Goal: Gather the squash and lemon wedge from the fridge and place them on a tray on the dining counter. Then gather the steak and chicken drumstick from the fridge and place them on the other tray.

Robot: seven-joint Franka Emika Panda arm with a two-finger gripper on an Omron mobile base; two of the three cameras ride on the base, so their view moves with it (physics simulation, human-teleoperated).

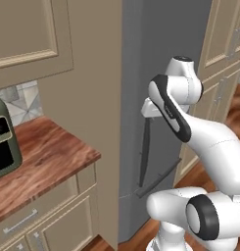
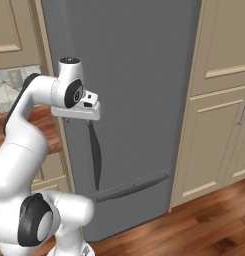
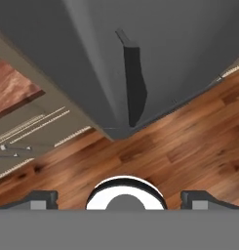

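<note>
The fridge stands shut, a tall grey slab between beige cabinets, so none of the food to be gathered can be inspected; it is presumably behind that door. The gripper hangs above the upper end of the vertical door handle, pointing downward, and its jaws stand wide apart with nothing between them. From the hand's own camera the handle lies toward twelve o'clock, running away toward the wooden floor, with both finger tips at the lower edge. In the left base view the hand sits just over the handle, and a second, horizontal handle lies below at about five o'clock from it. A wood-topped counter with a dark green appliance lies off at nine o'clock. Risks noted: the handle is slim and curved, so jaws closing off its line could slip or pinch only its edge. A pull not following the door's arc may drag the fingers off. The elbow is folded back from the door face but could strike it once the door swings.
</note>
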